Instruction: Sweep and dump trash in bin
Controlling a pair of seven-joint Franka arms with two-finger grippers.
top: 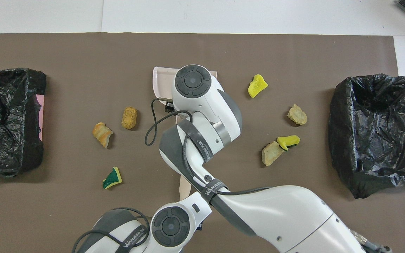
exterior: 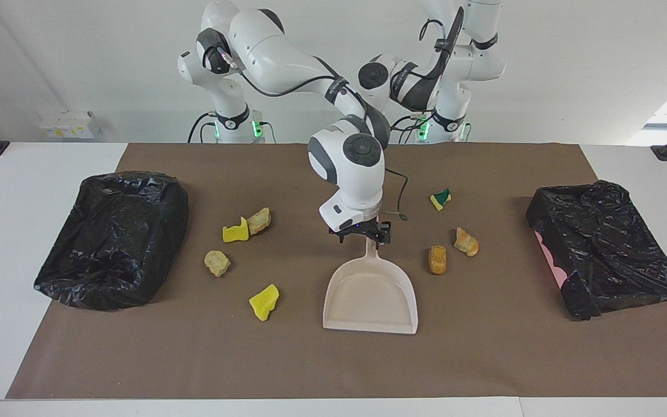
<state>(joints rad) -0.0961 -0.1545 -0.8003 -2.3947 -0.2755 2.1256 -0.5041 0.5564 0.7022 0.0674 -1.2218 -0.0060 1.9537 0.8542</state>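
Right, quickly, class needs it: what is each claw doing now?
Left claw: closed at the brush handle, grip hidden.
Right claw: open over the dustpan handle.

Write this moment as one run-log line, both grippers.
right gripper: open, at dustpan handle | left gripper: shut, at brush | trash: unswept
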